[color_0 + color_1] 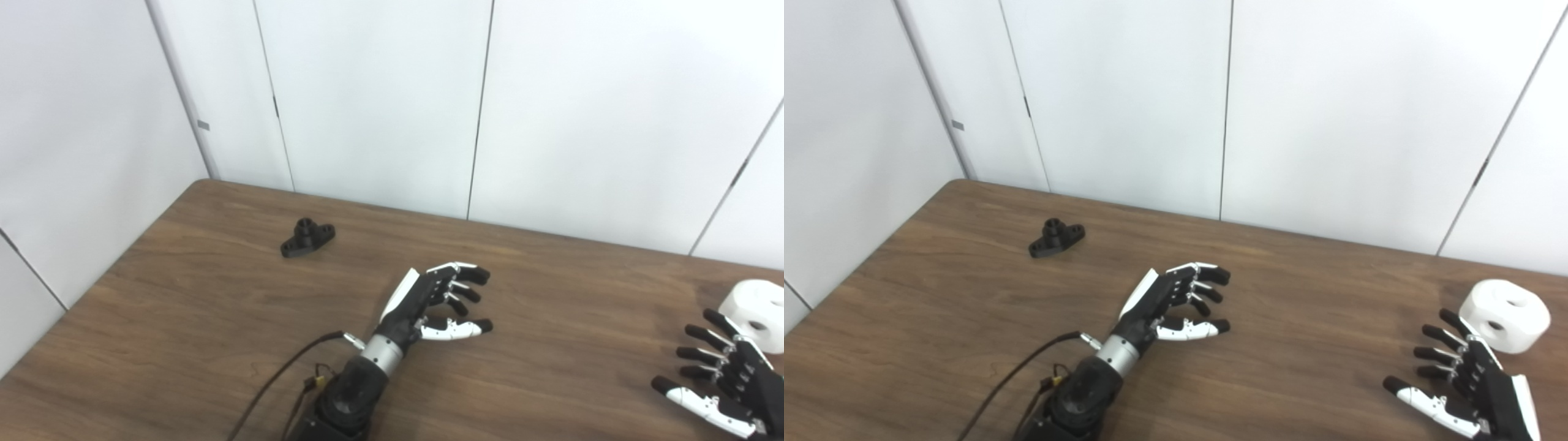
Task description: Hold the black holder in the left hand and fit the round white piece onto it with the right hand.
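The black holder (307, 237) lies flat on the wooden table (202, 318) toward the far left corner, its short post pointing up. My left hand (432, 303) hovers open over the table's middle, well to the right of the holder and apart from it. The round white piece (1505, 315), a thick disc with holes in its top and side, rests near the right edge. My right hand (1461, 383) is open just in front of it and to its left, fingers spread, touching nothing.
White wall panels (380, 104) rise directly behind the table's far edge and along its left side. A dark cable (275, 386) trails from my left forearm across the near part of the table.
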Robot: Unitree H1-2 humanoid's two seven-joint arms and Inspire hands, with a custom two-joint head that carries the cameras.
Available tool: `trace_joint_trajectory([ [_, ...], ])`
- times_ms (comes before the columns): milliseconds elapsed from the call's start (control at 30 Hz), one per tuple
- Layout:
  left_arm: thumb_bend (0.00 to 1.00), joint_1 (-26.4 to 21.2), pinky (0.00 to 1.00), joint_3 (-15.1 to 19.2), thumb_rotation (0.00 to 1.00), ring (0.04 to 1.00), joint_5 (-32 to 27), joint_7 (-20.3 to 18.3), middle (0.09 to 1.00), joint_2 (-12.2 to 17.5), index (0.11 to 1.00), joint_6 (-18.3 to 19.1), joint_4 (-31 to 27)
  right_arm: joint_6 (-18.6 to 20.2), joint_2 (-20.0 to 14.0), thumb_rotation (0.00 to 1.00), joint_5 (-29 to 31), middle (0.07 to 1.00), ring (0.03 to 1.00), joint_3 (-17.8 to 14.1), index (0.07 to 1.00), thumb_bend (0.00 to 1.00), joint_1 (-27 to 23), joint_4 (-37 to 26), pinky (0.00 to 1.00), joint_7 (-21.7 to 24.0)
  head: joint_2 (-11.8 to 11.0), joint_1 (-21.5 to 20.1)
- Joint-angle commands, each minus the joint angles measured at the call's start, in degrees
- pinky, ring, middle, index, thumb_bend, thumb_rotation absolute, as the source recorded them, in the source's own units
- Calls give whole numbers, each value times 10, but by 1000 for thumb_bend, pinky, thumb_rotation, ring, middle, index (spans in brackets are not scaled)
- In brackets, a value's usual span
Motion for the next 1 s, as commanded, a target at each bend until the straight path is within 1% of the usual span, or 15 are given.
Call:
trace_joint_trajectory([
  [0,689,-19,494,2,0,621,43,18,687,33,659,1,-22,-23,-10,60,5,762,651,-7,843,797,-16,-17,545,-2,1,1],
  [33,686,-22,486,2,0,619,55,17,685,44,655,7,-30,-19,-11,63,6,762,651,-7,842,797,-16,-21,546,-1,2,1],
  [100,708,-25,465,4,0,605,71,7,677,60,651,32,-53,-15,-11,56,6,762,652,-8,844,797,-15,-24,544,0,1,2],
  [233,724,-33,456,5,0,590,80,-6,671,84,651,64,-81,-23,-14,53,3,768,656,-8,843,797,-16,-17,544,0,1,4],
  [333,741,-41,502,10,0,607,72,-19,676,103,654,82,-100,-24,-15,53,5,764,649,-9,839,802,-15,-15,537,0,3,6],
  [400,755,-47,518,12,0,621,79,-20,684,115,661,82,-109,-21,-16,51,7,765,650,-10,838,800,-13,-17,540,2,3,7],
  [467,764,-53,521,12,0,641,92,-12,697,128,666,65,-110,-19,-18,64,5,768,656,-9,841,801,-12,-20,546,2,2,9],
  [533,759,-58,562,13,0,684,102,-4,715,138,672,43,-103,-17,-19,70,4,769,659,-8,839,800,-11,-23,547,2,3,11],
  [567,753,-61,576,17,0,701,104,0,729,142,684,42,-101,-17,-19,63,8,770,659,-9,838,798,-11,-22,547,4,4,12],
  [700,753,-69,570,45,0,724,120,28,750,148,697,63,-113,-12,-20,43,12,767,656,-9,838,795,-11,-22,546,3,3,14],
  [767,736,-72,592,53,0,747,141,40,767,155,701,69,-123,-13,-21,39,10,765,655,-8,839,791,-11,-23,545,2,3,14],
  [833,713,-76,623,64,0,765,145,44,787,161,714,73,-132,-16,-22,53,12,768,661,-7,839,789,-10,-24,550,4,3,16],
  [967,722,-87,653,84,0,796,165,58,819,174,714,88,-141,-14,-21,40,17,768,659,-9,836,784,-10,-23,550,4,4,17],
])
